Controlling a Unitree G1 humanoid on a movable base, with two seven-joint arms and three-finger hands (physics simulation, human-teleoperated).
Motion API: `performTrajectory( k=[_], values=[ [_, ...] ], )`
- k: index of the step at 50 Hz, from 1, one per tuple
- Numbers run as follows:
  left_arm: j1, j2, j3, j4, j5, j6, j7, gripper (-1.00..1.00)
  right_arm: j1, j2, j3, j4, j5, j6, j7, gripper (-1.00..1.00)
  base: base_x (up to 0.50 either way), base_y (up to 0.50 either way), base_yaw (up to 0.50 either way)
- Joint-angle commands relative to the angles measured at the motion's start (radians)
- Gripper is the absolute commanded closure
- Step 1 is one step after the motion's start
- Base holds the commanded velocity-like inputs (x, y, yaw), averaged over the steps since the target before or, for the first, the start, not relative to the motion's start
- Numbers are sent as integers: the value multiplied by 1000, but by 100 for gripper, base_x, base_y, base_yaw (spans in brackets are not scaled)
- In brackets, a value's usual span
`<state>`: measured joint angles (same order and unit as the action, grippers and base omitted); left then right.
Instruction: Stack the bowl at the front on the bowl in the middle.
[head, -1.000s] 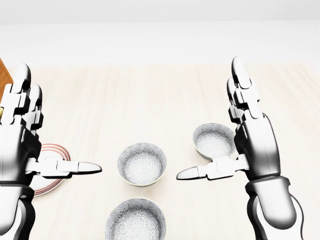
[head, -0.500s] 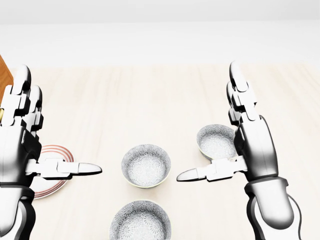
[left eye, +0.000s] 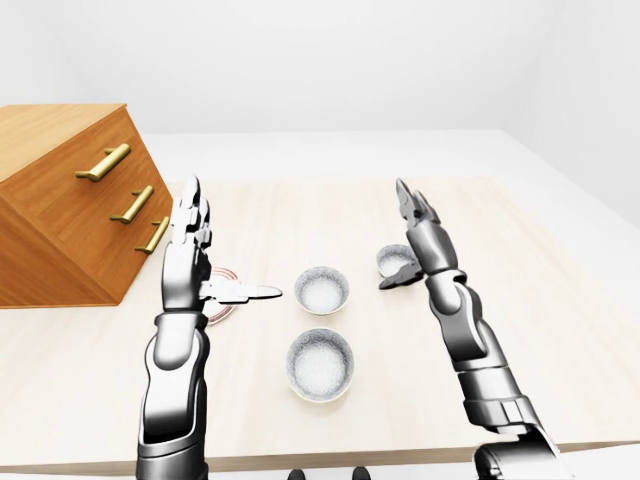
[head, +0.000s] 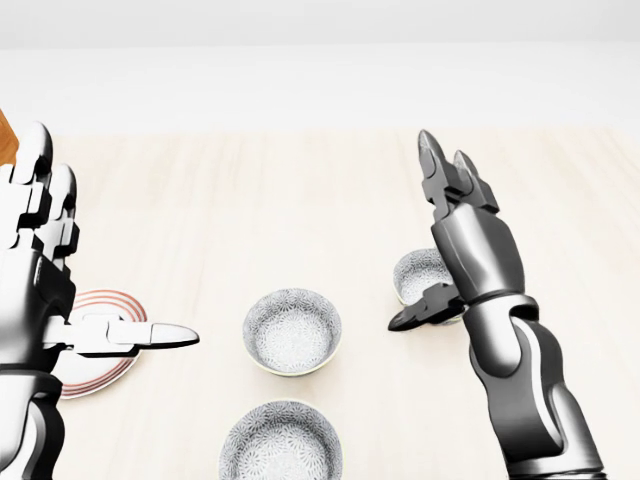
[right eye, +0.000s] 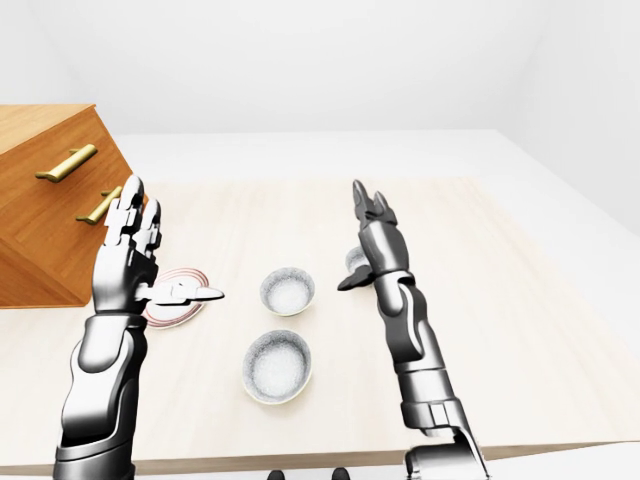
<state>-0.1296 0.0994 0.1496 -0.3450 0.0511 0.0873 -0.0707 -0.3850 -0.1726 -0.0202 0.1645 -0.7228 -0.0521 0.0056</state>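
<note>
Starting with the left-eye view: left hand (left eye: 183, 265) and right hand (left eye: 425, 240) both hover spread wide above the table (left eye: 540, 300), fingers up, thumbs pointing inward, gripping nothing, chest (left eye: 60, 220) at left. Head view: front bowl (head: 281, 440) sits upright at the bottom edge, just below the middle bowl (head: 292, 330) and not touching it, left thumb over a ringed plate (head: 100, 372), right thumb crossing a third bowl (head: 418, 275). Right-eye view: front bowl lies between the two forearms, nearest the bottom, untouched by either hand.
</note>
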Motion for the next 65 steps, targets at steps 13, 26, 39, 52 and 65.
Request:
performTrajectory(
  k=[13, 26, 39, 52, 65],
  values=[
    [1, 0, 0, 12, -2, 0, -2, -100, -359, -62, 51, 688, -314, -35, -205, -100, 0, 0, 0],
    [9, -2, 1, 19, -5, 0, -2, -100, -419, -61, 82, 922, -344, -35, -271, -100, 0, 0, 0],
    [15, -3, 1, 31, -6, 0, -1, -100, -409, -43, 103, 1042, -356, -35, -319, -100, 0, 0, 0],
    [18, -5, -3, 34, -1, 0, 0, -100, -430, -30, 112, 1118, -364, -35, -328, -100, 0, 0, 0],
    [7, 0, 2, 37, -3, 0, -2, -100, -431, -29, 114, 1157, -392, -35, -315, -100, 0, 0, 0]
  ],
)
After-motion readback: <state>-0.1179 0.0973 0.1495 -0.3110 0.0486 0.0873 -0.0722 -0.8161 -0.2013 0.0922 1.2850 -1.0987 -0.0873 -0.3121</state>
